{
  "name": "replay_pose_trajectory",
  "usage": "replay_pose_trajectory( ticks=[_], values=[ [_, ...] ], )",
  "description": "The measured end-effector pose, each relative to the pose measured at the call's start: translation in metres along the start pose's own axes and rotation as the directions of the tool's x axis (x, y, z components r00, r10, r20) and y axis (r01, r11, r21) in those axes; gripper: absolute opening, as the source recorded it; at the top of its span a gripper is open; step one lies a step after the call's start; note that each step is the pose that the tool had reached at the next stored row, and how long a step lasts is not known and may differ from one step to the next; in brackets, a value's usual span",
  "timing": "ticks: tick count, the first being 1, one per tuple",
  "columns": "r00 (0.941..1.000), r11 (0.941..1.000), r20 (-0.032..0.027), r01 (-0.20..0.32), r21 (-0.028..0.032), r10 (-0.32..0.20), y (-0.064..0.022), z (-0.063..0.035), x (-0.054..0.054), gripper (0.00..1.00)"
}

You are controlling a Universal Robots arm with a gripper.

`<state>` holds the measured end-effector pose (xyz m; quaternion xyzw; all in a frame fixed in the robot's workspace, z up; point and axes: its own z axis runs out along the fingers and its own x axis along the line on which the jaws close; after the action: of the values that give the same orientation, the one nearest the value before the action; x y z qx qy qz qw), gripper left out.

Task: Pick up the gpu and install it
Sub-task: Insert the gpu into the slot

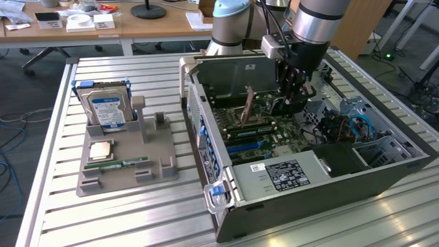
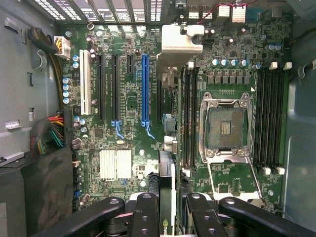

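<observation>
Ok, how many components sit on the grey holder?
3: the hard drive upright at the far end, the processor chip flat in the middle, the memory stick along the near edge. None seem hidden.

Silver-grey robot arm w/ pale-blue joint caps (image 1: 317, 20) comes down from above, wrist approx vertical. Black two-finger gripper (image 1: 288, 105) hangs low, fingers (image 2: 147, 212) part-closed, clamped either side of thin green gpu card (image 2: 167, 195), seen edge-on.
</observation>
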<state>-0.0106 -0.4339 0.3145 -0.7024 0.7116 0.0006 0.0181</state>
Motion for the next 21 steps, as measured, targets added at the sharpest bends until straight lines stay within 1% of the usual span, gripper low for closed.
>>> replay_pose_trajectory(
  ticks=[11,21],
  values=[
    [1.0000,1.0000,0.0000,0.000,0.0000,0.000,0.0017,0.0000,0.000,0.26],
    [1.0000,1.0000,0.0000,0.000,0.0001,0.000,0.0103,-0.0003,0.000,0.26]
  ],
)
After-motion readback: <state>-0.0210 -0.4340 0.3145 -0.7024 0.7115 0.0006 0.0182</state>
